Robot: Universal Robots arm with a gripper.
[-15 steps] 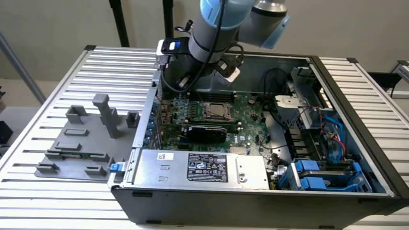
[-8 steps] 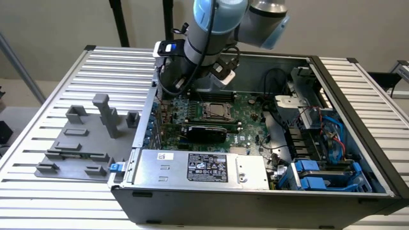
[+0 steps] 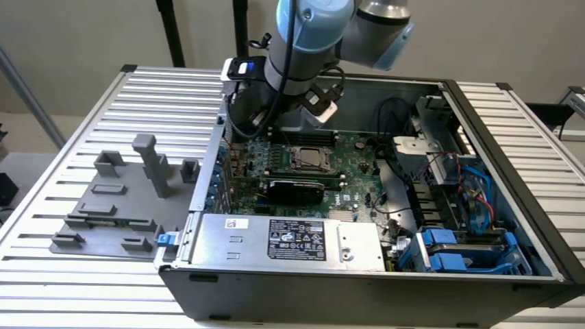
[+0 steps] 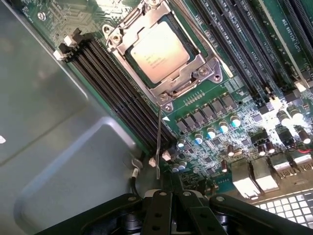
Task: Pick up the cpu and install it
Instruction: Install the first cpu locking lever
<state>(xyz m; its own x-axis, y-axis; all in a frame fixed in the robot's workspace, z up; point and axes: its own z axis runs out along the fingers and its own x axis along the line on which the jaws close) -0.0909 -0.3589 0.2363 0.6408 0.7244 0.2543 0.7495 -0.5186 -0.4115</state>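
The cpu lies flat, lid up, square with its socket frame, boxed in by RAM slots and the case wall, while the gripper is clenched empty near the socket lever.

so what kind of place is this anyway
Probably a robotics lab or test bench for computer assembly: a robot arm reaches into an open computer case lying on a slatted metal table, with a grey parts holder beside it.
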